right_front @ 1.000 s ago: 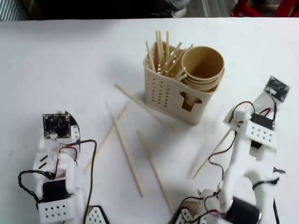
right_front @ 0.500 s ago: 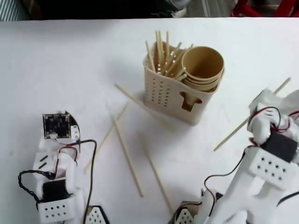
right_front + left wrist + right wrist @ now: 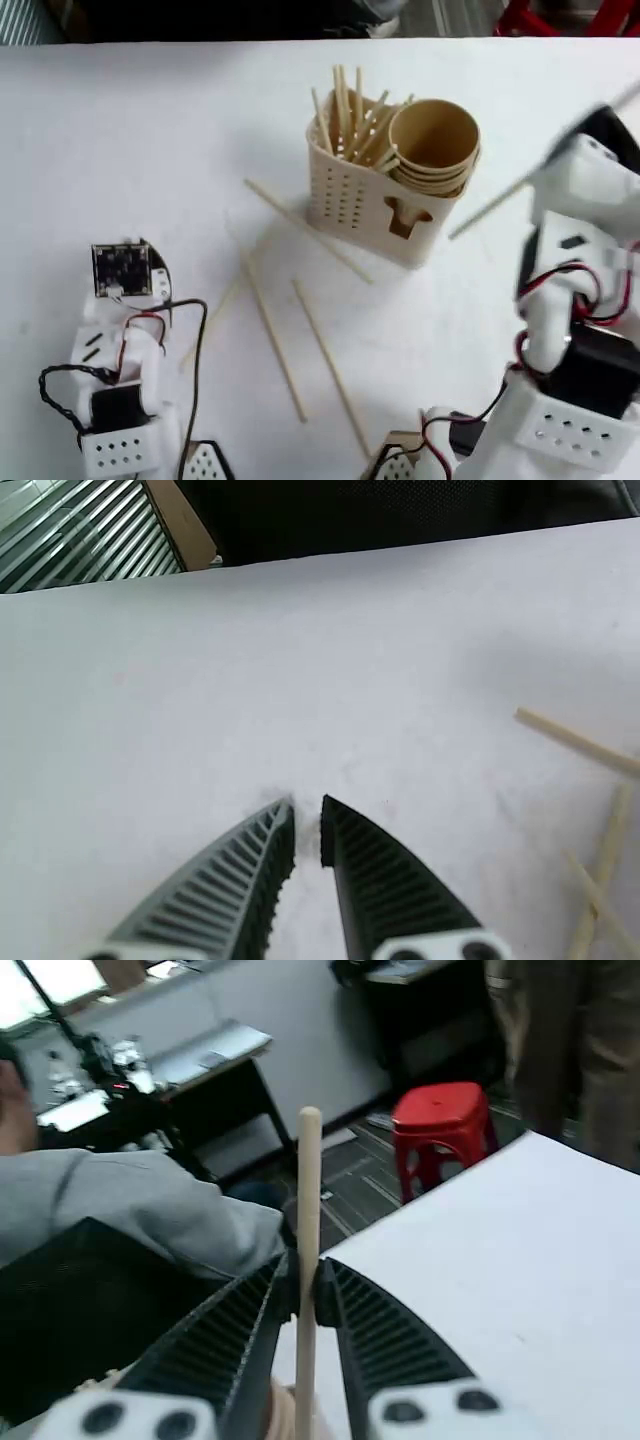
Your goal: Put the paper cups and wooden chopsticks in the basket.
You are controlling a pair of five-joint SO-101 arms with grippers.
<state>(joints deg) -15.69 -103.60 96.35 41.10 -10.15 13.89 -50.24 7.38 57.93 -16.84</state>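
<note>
Chopstick [image 3: 492, 208] in hand: a single stick, pinched between the fingers of the right end effector [image 3: 305, 1272]. It is raised off the bench [image 3: 120, 130] to the right of the basket [image 3: 365, 205]. In the high view it lies slanted. Its lower tip points at the basket's right wall and stops just short of it, while the other end rises away from the basket. The grip appears to sit partway along the shaft, leaving a long free length on the basket side.

Step in hand, as judged: carry this stick over the basket and let it go inside.

Notes for doing it well:
- Raise the lower tip above the rim before crossing. Otherwise it may strike the wall and shove the basket, or swivel in the grip.
- Aim for the basket's left half, where the standing chopsticks [image 3: 345, 110] are bundled. The paper cups [image 3: 433, 140] sit stacked in its right half.
- Turn the stick nearer upright, get the tip below the rim, then release.

Outward: four loose chopsticks [image 3: 272, 340] lie on the bench in front of the basket and to its left, one running close to its front wall. They are left for later cycles. The left end effector [image 3: 305, 825] sits low over the bench, well apart from the basket on its front-left side. Its fingers are pressed almost together on nothing.
</note>
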